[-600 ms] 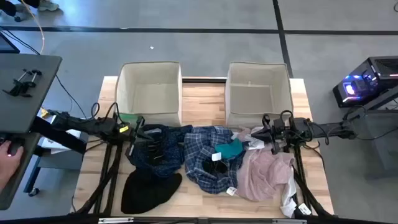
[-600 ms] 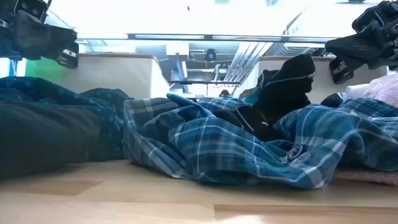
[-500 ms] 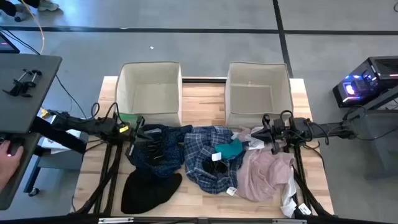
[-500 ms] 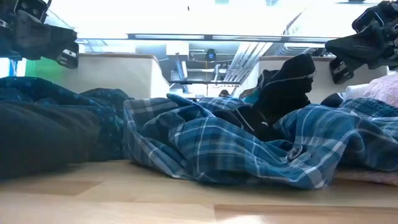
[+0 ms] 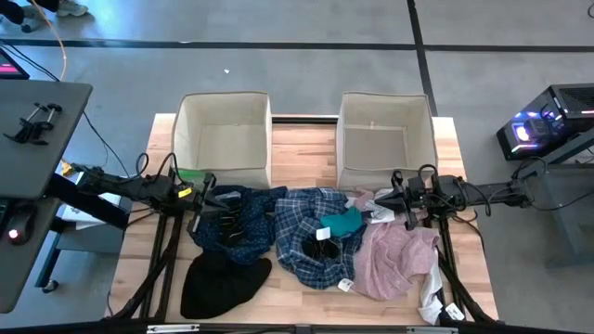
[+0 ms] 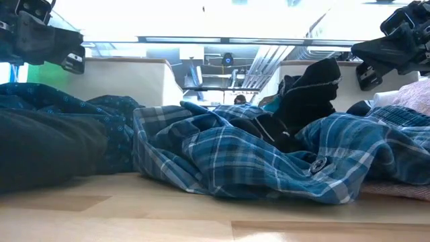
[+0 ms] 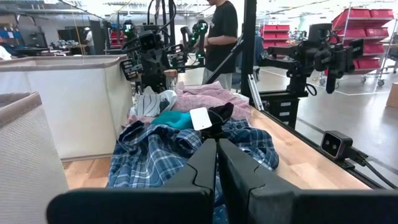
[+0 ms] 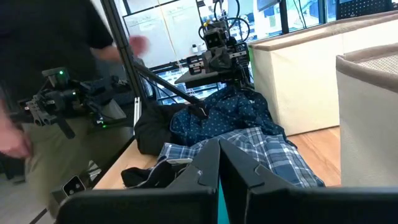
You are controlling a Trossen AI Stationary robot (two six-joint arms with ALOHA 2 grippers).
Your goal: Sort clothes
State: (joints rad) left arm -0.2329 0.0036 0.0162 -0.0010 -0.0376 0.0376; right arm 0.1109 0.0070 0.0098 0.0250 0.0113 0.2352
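The clothes lie in a row across the table's middle: a black garment [image 5: 223, 283], a dark navy patterned one [image 5: 234, 218], the blue-white plaid shirt [image 5: 311, 237], a small teal piece [image 5: 345, 223], the pale pink shirt [image 5: 394, 260] and white socks [image 5: 432, 301]. My left gripper [image 5: 206, 197] hovers shut above the navy garment's left edge. My right gripper [image 5: 394, 199] hovers shut above the pink shirt's far end. Both touch nothing. Each shows its shut fingers in its own wrist view, the left [image 7: 216, 163] and the right [image 8: 219, 163].
Two beige fabric bins stand behind the clothes, one at far left [image 5: 225, 139] and one at far right [image 5: 386, 139]. Bare wood shows between the bins and along the table's near edge [image 5: 306, 301]. A person stands beyond the table's right edge [image 7: 222, 34].
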